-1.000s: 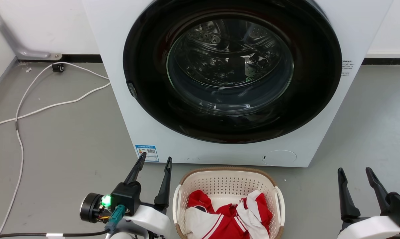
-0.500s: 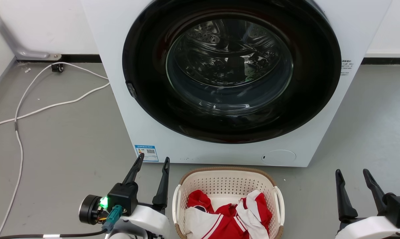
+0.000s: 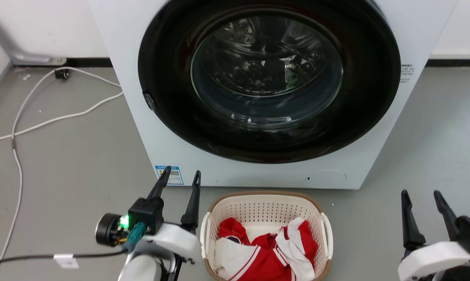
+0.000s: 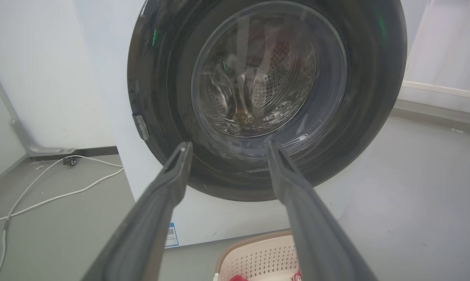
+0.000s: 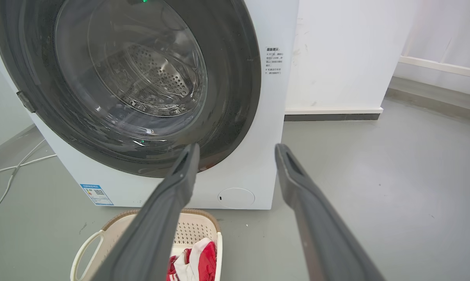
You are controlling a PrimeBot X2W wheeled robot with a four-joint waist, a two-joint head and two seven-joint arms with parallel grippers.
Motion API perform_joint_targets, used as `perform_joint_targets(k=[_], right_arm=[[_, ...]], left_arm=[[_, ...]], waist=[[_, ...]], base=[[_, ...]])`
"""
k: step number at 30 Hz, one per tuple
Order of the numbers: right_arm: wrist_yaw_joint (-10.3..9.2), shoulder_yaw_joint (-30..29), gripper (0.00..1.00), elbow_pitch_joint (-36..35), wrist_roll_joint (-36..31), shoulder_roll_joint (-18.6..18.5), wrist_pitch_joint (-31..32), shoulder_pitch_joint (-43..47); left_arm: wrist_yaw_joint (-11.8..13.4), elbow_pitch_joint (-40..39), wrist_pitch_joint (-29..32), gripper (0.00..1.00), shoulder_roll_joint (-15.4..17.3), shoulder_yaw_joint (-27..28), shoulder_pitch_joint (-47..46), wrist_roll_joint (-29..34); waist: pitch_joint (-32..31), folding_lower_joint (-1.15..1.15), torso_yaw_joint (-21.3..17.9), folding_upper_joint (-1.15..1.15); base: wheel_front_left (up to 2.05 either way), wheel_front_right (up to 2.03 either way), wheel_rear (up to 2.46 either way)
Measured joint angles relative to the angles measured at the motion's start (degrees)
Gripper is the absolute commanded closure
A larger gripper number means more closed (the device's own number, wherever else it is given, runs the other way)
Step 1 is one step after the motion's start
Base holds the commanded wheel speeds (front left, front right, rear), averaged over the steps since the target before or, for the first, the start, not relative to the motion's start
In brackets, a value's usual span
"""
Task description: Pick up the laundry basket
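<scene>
Head view | laundry basket (image 3: 266,212): 1 | left gripper (image 3: 182,171), right gripper (image 3: 420,192): 2

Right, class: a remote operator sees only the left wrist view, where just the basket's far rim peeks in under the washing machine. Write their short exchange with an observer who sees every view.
Operator: Where is my gripper relative to the basket?
Observer: The left gripper, open, stands just left of the cream-white perforated plastic laundry basket, beside its white left handle.
Operator: And the other arm?
Observer: The right gripper, open too, hangs well to the basket's right, with grey floor showing between them.
</scene>
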Motion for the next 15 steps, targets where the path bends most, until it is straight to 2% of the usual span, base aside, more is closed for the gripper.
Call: perform_joint_targets(k=[8, 15], right_arm=[[0.0, -0.44, 0.0, 6.12, -0.2, 0.0, 0.85, -6.55], [0.0, 1.35, 0.0, 14.41, -0.53, -0.05, 1.98, -13.56]], left_arm=[[-1.42, 9.55, 1.91, 0.0, -0.11, -1.26, -9.6, -1.05], [-2.92, 19.26, 3.98, 0.0, 0.04, -2.08, -17.41, -2.5]], waist=[[4.99, 0.0, -0.84, 0.0], [11.39, 0.01, -1.87, 0.0]], base=[[0.0, 0.0, 0.0], [0.0, 0.0, 0.0]])
